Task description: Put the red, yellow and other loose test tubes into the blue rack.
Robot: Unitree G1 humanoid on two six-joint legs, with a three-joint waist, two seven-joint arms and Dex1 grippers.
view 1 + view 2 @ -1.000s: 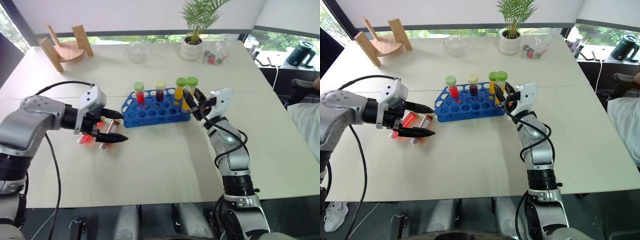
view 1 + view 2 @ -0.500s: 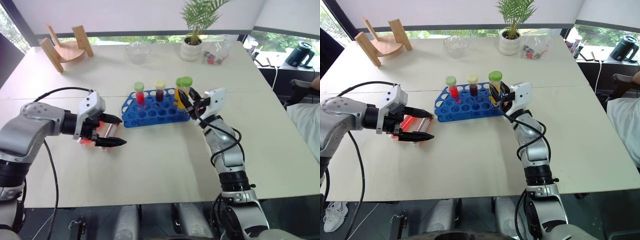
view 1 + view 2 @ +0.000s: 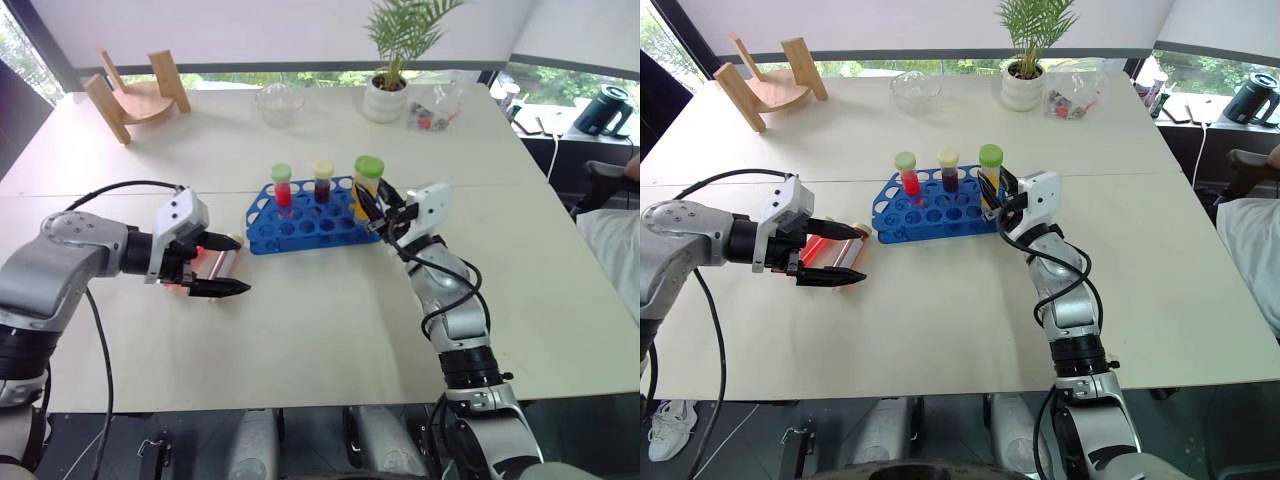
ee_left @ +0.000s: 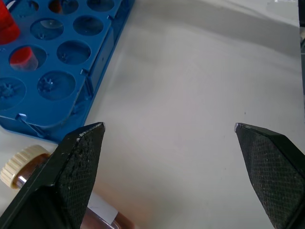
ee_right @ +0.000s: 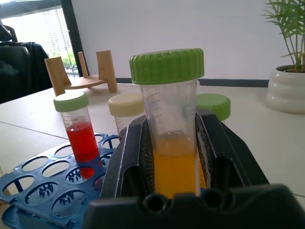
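The blue rack stands mid-table with a bright red tube, a dark red cream-capped tube and a yellow tube upright in its back row. My right gripper is shut on another yellow tube with a green cap, holding it upright at the rack's right end. Left of the rack, two loose tubes lie on the table: a red one and a cream-capped dark one. My left gripper is open low over them, a finger on each side.
A wooden stand sits at the back left, with a glass bowl, a potted plant and a plastic bag along the back. A person's clothing shows at the right edge.
The yellow tube in my right gripper has tipped slightly more upright at the rack's right end. My left gripper stays open over the loose tubes.
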